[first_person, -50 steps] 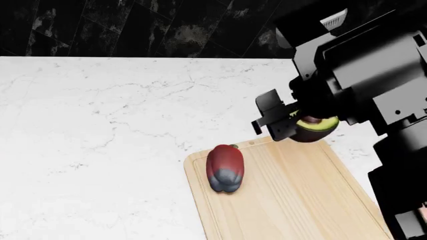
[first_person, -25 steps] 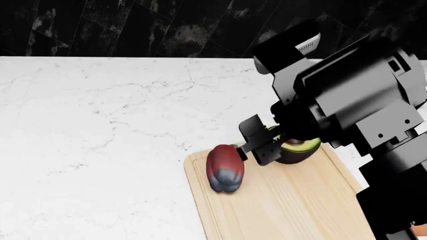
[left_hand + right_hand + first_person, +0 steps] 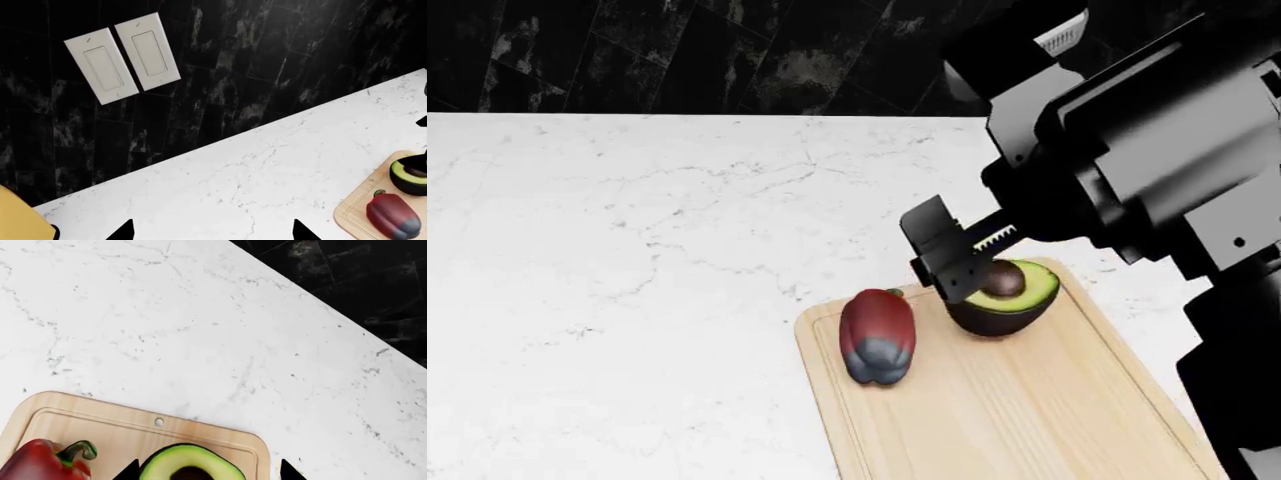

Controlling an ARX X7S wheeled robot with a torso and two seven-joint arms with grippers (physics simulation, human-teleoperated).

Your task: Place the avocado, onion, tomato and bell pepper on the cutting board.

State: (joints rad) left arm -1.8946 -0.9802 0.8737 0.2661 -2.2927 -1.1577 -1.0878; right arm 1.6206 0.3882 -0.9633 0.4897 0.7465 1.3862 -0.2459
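White marble bench (image 3: 627, 250): avocado (image 3: 1004, 295) now down on cutting board (image 3: 1028, 400), right end effector (image 3: 968, 262) spread wide at 12 o'clock, bell pepper (image 3: 877, 336) beside.

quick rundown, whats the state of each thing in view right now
avocado: on the cutting board, cut face up, pit showing
bell pepper: lying on its side on the board, beside the avocado, apart from it
cutting board: flat on the counter, holding both
right hand: open, just above the avocado
left hand: open and empty
wall switches: position not readable
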